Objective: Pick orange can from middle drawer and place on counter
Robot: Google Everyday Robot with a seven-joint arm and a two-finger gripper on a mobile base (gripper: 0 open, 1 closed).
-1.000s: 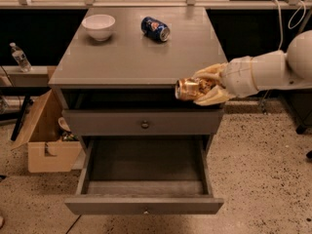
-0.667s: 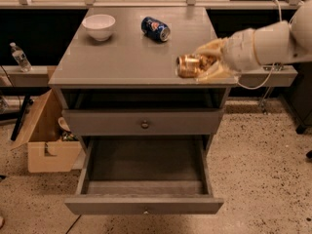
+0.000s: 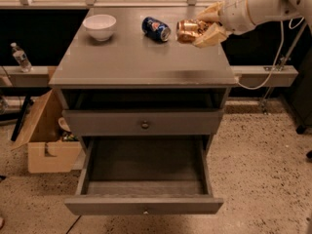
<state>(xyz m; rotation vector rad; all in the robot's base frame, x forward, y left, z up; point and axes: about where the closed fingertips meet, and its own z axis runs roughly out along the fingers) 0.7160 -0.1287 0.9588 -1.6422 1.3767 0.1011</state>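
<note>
gripper [image 3: 202, 30], clamped on the orange can [image 3: 186, 31], has swung up from the cabinet's front edge to over the tabletop [image 3: 136, 57], beside the blue can [image 3: 156, 28]; only the set-down looks left.

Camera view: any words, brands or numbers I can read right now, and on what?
No text here can be read.
Blue soda can, lying on the counter: markings too blurred to read.
Orange can, held by the gripper above the counter's back right part: no legible print.
Water bottle, at the left: label too small to read.
Cardboard box, on the floor: a dark mark, unreadable.
</note>
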